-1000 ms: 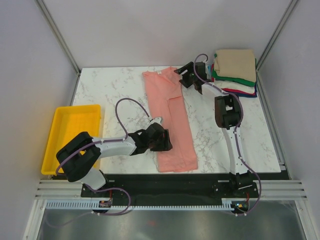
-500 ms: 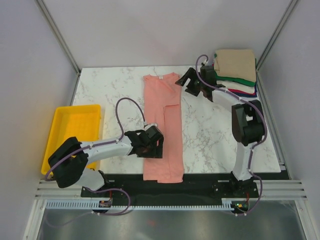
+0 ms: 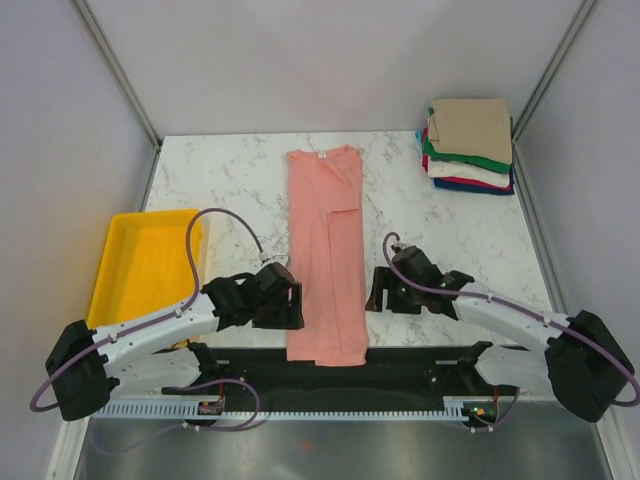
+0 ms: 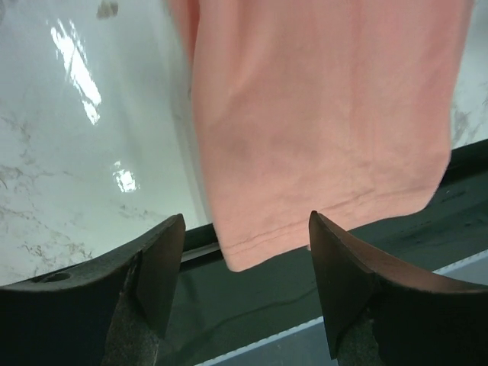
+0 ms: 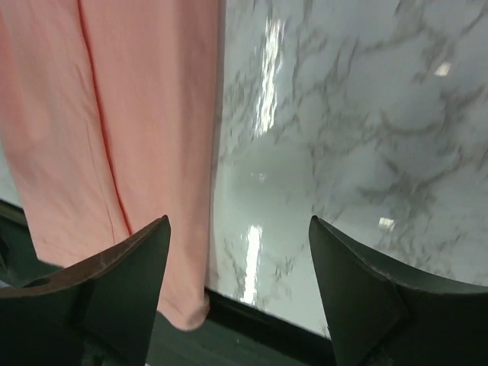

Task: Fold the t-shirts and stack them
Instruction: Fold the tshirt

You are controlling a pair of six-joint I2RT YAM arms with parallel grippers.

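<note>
The left gripper (image 3: pixel 285 300) and right gripper (image 3: pixel 378 290) gape empty either side of the salmon t-shirt (image 3: pixel 325 250), folded lengthwise on the table (image 3: pixel 220 170), hem overhanging its near edge; pinching one layer could undo the fold.

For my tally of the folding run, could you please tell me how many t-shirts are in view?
6. One salmon-pink t-shirt lies along the table's middle; five folded ones are piled at the far right corner: tan, green, white, red, blue. Others may hide between them.
</note>
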